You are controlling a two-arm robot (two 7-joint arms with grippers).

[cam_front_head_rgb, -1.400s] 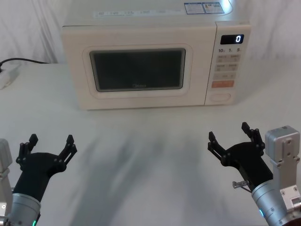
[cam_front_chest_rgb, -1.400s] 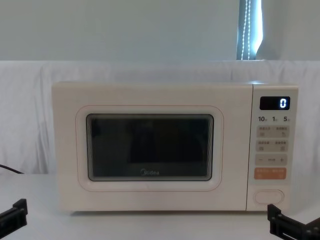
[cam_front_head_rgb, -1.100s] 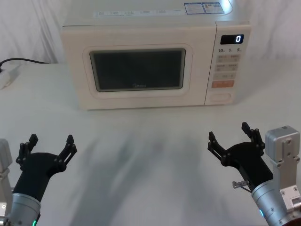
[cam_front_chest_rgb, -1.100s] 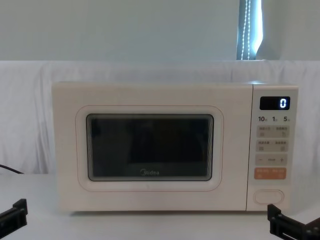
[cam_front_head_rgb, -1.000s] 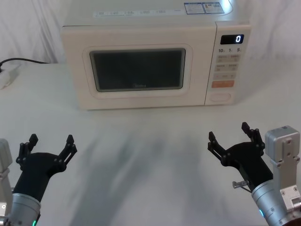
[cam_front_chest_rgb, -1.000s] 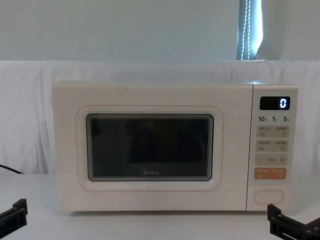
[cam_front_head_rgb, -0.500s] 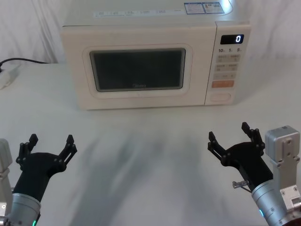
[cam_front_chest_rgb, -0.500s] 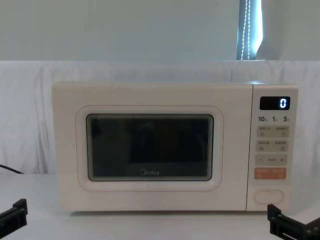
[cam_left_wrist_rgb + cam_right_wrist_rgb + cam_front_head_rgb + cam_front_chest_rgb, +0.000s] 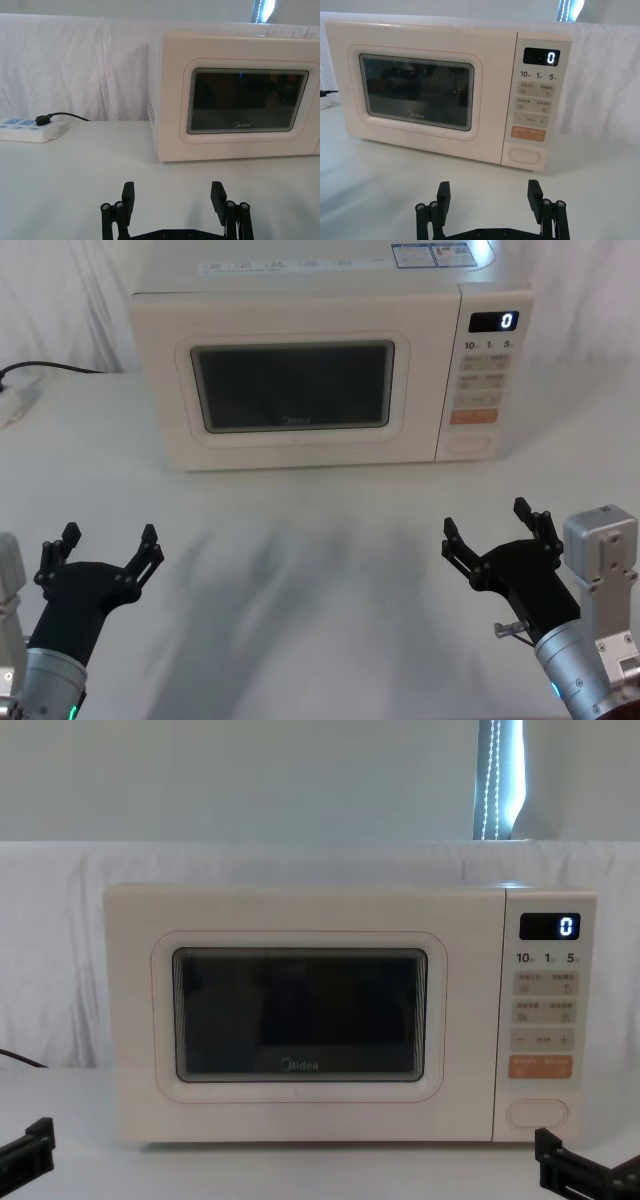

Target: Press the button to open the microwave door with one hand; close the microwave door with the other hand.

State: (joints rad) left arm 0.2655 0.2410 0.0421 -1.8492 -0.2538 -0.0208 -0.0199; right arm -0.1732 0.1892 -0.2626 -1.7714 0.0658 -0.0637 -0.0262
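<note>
A cream, boxy countertop microwave (image 9: pixel 320 360) stands at the far side of the white worktop (image 9: pixel 320 570), its front facing the robot. Its wide cream microwave door (image 9: pixel 290 385), with a rounded dark glass window and small "Midea" lettering, sits shut and flush with the front. To the right of the door runs the narrow control strip, where a black digital display (image 9: pixel 493 322) shows a lit "0". Below the display come small beige keys, then an orange rectangular key (image 9: pixel 473 418), and at the very bottom the large blank cream pill-shaped button (image 9: pixel 470 446).

The black left gripper (image 9: pixel 103 550) hovers low over the near left part of the worktop, well apart from the microwave, with its fingers (image 9: pixel 128 192) spread wide and holding nothing. The black right gripper (image 9: pixel 490 527) hovers over the near right part of the worktop, in front of the control strip but well short of it, its fingers (image 9: pixel 534 192) likewise spread wide and empty.

A white power strip (image 9: pixel 27 130) with a black plug and cable lies on the worktop to the left of the microwave, against the white draped backdrop.
</note>
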